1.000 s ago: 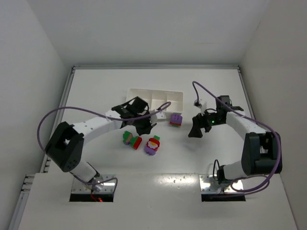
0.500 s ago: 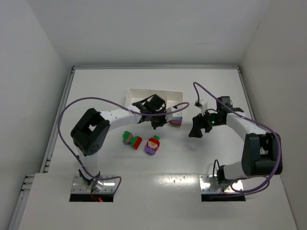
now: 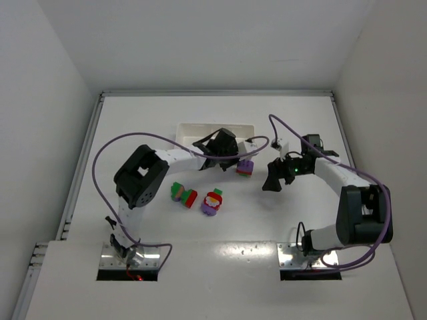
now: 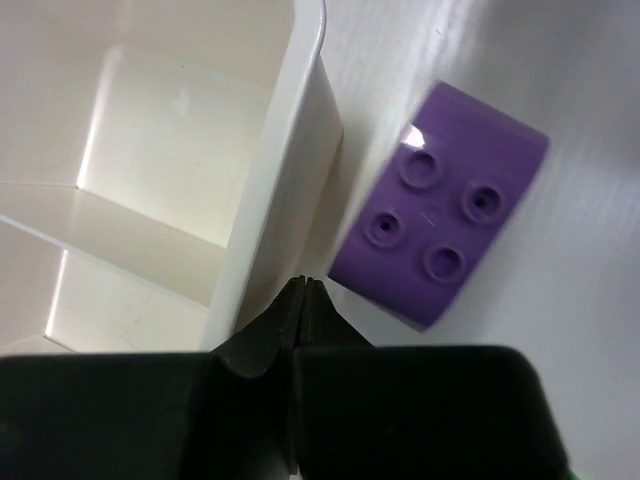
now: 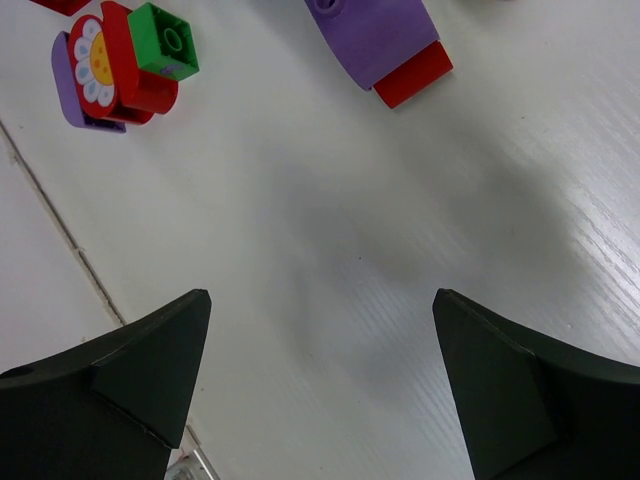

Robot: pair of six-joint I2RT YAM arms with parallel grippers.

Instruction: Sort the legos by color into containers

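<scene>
Light is coming in bright and even from overhead, so the white table top [image 3: 280, 120] is only catching soft, faint shadows. In the right wrist view it's throwing whitish glare toward the right, a grey shadow pooling mid-frame. Left wrist view is running soft: the purple four-stud plastic brick [image 4: 440, 230] is smearing slightly, the black left gripper [image 4: 303, 288] sitting out of focus.

You have in view:
- white tray [image 4: 292, 140], compartments split by inner walls;
- purple brick [image 4: 440, 230], four studs up, lying on the surface [image 4: 580, 320] just beside the tray's outer wall;
- left gripper [image 4: 303, 288], jaws pressed together, tips at that wall.
</scene>
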